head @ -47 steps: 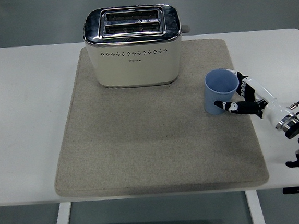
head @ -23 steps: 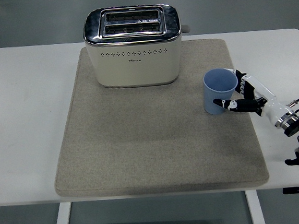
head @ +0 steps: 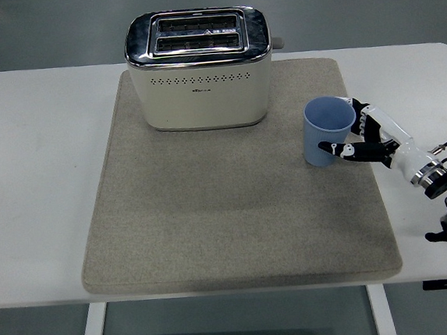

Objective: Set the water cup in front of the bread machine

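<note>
Since the earlier frame the water cup [head: 330,131], light, rigid and smooth, is shifted slightly toward the bread machine [head: 199,68], clamped mid-wall by the right hand [head: 369,135] fingers.

One head camera, high on the robot's side; it faces forward and down. The table [head: 45,191] fills the frame, near edge at bottom.

Right hand [head: 359,138] reaching in from the right edge, fingers [head: 338,149] curled around the cup [head: 328,132], wrist low.

white table [head: 45,191] carries a grey mat [head: 213,223] lying flat.
</note>
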Tool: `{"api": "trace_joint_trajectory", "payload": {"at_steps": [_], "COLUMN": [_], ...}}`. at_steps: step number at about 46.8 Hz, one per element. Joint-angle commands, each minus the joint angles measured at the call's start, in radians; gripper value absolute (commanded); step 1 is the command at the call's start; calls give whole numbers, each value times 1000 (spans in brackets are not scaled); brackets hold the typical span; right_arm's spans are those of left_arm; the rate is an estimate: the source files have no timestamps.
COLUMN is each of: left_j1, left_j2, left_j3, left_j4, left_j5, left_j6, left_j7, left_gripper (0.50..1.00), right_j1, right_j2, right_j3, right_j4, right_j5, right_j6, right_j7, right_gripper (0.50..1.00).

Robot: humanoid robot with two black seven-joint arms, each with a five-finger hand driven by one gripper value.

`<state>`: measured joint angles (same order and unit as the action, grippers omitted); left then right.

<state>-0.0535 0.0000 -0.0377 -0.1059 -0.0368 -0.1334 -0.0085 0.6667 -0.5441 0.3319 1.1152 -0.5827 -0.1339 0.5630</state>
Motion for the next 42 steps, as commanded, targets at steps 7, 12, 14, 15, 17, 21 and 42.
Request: {"api": "trace_joint_trajectory", "payload": {"at_steps": [7, 12, 14, 15, 17, 21, 42], "left_j1": [0, 1, 0, 1, 0, 1, 0], "left_j2": [0, 0, 0, 0, 0, 0, 0], "left_j3": [-1, -1, -1, -1, 1, -1, -1], "left_j4": [0, 0, 0, 0, 0, 0, 0], "left_j5": [0, 0, 0, 0, 0, 0, 0], "left_j6": [0, 0, 0, 0, 0, 0, 0], "left_j7": [1, -1, -1, -1, 1, 1, -1], "left_gripper": [1000, 1000, 1000, 1000, 1000, 1000, 1000], "right_j1": [5, 7, 7, 7, 8, 27, 94], "right_j2": [0, 1, 1, 3, 9, 38, 199], "right_j3": [4, 7, 10, 12, 15, 16, 1], "right_j4": [12, 24, 26, 28, 28, 28, 26], "right_j5": [1, 3, 3, 3, 3, 3, -2], "right_j6": [5, 8, 7, 7, 7, 2, -45], "right_j7": [2, 2, 2, 2, 3, 5, 5], "right_gripper": [500, 500, 500, 500, 500, 500, 500]}}
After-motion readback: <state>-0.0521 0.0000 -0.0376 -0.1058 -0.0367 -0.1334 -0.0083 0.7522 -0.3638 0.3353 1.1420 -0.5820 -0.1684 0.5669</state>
